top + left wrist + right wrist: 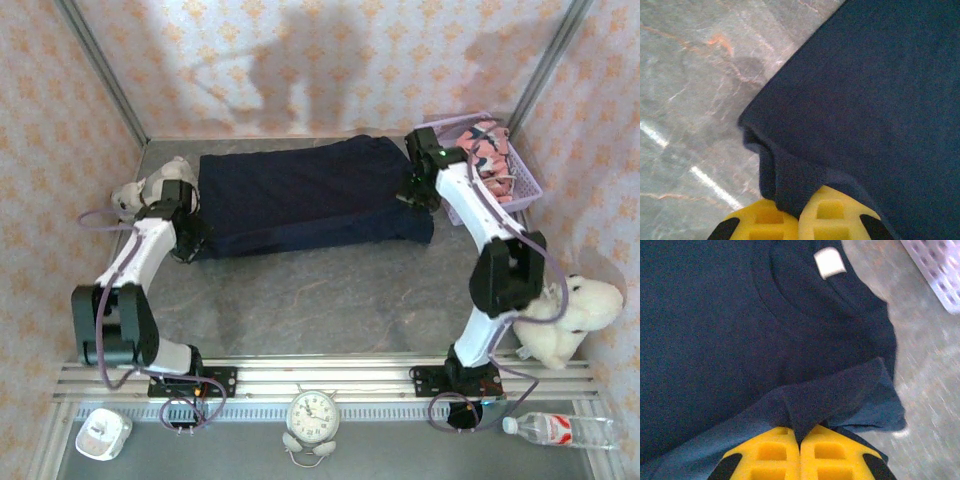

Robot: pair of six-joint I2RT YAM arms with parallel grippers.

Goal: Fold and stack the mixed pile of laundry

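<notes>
Garments: 2.
- 1 navy garment (310,195), spread flat on the worktop (330,300), from centre toward 12 o'clock. 1 white label (830,262) shows at its neckline.
- 1 salmon-pink garment (487,150) with navy-and-white print, lying inside the 1 lavender basket (525,190) at 2 o'clock on the worktop.

End effectors: 2, both closed.
- The left end effector (797,212) pinches a fold of navy cloth at the garment's 8 o'clock corner.
- The right end effector (800,440) pinches a raised fold at the garment's 3 o'clock edge, near the label.

Plush toys: 2. One is white (565,315) at 4 o'clock, and one is pale grey (135,195) at 10 o'clock.

At the near edge there is 1 alarm clock (313,412) at 6 o'clock and 1 water bottle (560,430) at 5 o'clock.
</notes>
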